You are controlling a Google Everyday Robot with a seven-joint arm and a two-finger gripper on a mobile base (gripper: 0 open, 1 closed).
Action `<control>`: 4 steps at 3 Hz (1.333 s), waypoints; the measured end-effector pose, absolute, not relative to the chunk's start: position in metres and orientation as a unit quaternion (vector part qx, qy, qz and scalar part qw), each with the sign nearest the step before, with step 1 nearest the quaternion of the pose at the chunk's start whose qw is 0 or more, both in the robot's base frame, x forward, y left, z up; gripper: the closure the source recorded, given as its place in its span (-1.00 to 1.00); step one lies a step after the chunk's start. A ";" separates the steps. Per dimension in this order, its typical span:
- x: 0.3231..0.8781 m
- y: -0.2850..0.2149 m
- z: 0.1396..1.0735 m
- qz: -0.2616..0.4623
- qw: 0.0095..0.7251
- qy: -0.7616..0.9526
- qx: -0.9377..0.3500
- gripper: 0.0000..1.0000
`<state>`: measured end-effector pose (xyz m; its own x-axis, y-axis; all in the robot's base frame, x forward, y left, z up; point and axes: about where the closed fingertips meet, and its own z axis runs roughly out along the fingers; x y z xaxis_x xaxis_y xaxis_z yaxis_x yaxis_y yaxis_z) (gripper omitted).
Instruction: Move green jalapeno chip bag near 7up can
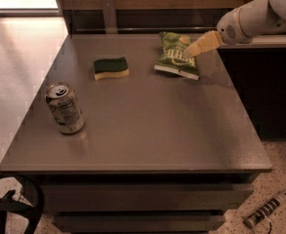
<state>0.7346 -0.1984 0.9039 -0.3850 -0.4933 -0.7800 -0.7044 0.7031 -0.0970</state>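
The green jalapeno chip bag (175,55) lies flat at the far right of the grey table (147,126), its pale seam toward me. The 7up can (64,107) stands upright near the table's front left edge, far from the bag. My gripper (191,50) comes in from the upper right on a white arm (259,16). Its tan tip hangs over the bag's right edge, just above it.
A yellow sponge with a dark green top (111,68) lies between the can and the bag, toward the far side. A wooden wall and a metal post (109,14) stand behind the table. A dark counter is to the right. A power strip (267,209) lies on the floor.
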 end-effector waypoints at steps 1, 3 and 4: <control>0.742 -0.182 0.886 0.137 0.426 0.817 -0.364 -1.00; 0.779 -0.148 0.864 0.157 0.465 0.785 -0.378 -1.00; 0.791 -0.133 0.850 0.168 0.468 0.780 -0.381 -0.95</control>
<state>0.7909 -0.1330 0.8495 -0.2723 -0.4372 -0.8571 -0.7507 0.6538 -0.0950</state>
